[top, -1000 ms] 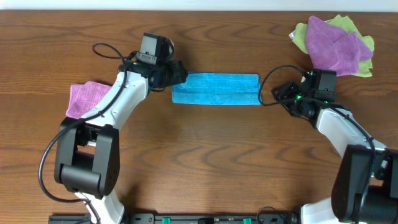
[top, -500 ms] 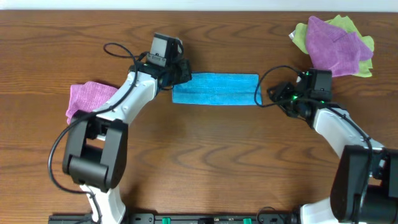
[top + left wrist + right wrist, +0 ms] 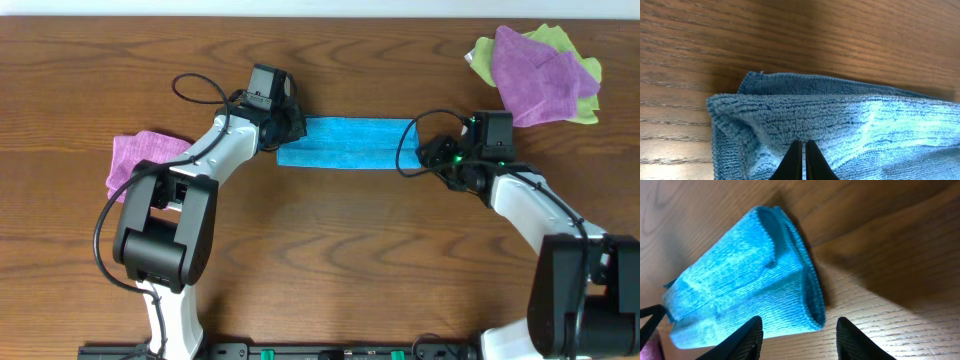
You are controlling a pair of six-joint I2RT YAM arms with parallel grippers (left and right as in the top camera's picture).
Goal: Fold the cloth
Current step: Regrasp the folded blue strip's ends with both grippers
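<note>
A purple cloth [image 3: 140, 160] lies at 9 o'clock on the brown wood table [image 3: 330, 260], partly under the left arm. The left arm reaches up toward 1 o'clock from there. The left gripper [image 3: 290, 125] sits right at the left end of the cloth [image 3: 345, 143].

In the left wrist view the two black fingers [image 3: 796, 162] are pressed tight together, with only a thin line between them. Their tips lie on the fuzzy blue cloth [image 3: 840, 125] at 6 o'clock in that picture. I cannot tell if a bit of cloth is pinched between them. The cloth has soft creases that run toward the tips, and a lower layer peeks out along its edge at 12 o'clock.

From above, the blue cloth is a long flat strip. It lies sideways near the middle of the table, a bit toward 12 o'clock, between the two grippers. It looks folded over on itself.

The right gripper [image 3: 425, 153] is just beside the right end of the cloth, pointing toward 9 o'clock. In the right wrist view its fingers [image 3: 747, 337] are wide apart and hold nothing. The rolled end of the cloth [image 3: 740, 290] lies just past them, toward 11 o'clock, and shows its layers.

Far off at 1 o'clock on the table is another purple cloth [image 3: 540, 75] on top of a lime-green cloth [image 3: 555, 40]
</note>
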